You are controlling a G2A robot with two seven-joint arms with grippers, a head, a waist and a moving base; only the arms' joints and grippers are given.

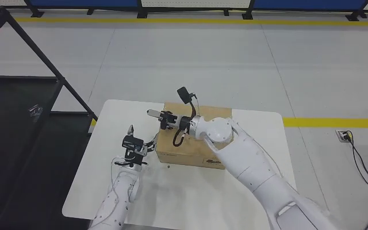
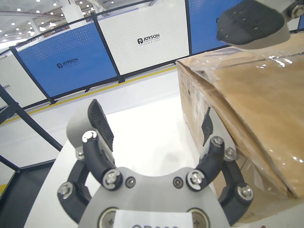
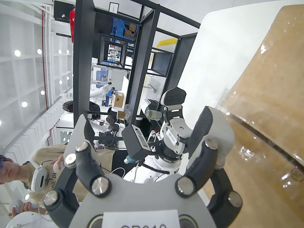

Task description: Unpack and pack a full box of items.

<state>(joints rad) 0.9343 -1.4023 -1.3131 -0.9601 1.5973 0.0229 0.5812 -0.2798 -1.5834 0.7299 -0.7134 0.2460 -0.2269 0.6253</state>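
Observation:
A closed brown cardboard box point(image 1: 192, 144) with clear tape over its flaps stands on the white table point(image 1: 190, 195). My left gripper point(image 1: 138, 135) sits low beside the box's left side and is open with nothing in it point(image 2: 153, 126); one finger point(image 2: 206, 129) is close against the box wall point(image 2: 249, 100). My right gripper point(image 1: 153, 113) hovers over the box's top left edge, open and holding nothing point(image 3: 144, 129). Its pad point(image 2: 251, 23) hangs above the box in the left wrist view. The right wrist view has the box point(image 3: 273, 91) beside it and the left gripper point(image 3: 173, 110) farther off.
A black metal rack point(image 1: 34, 115) stands off the table's left edge. Bare tabletop lies in front of the box point(image 1: 190, 190) and to its left point(image 2: 147, 129). Blue and white fence panels point(image 2: 99, 48) close off the floor beyond.

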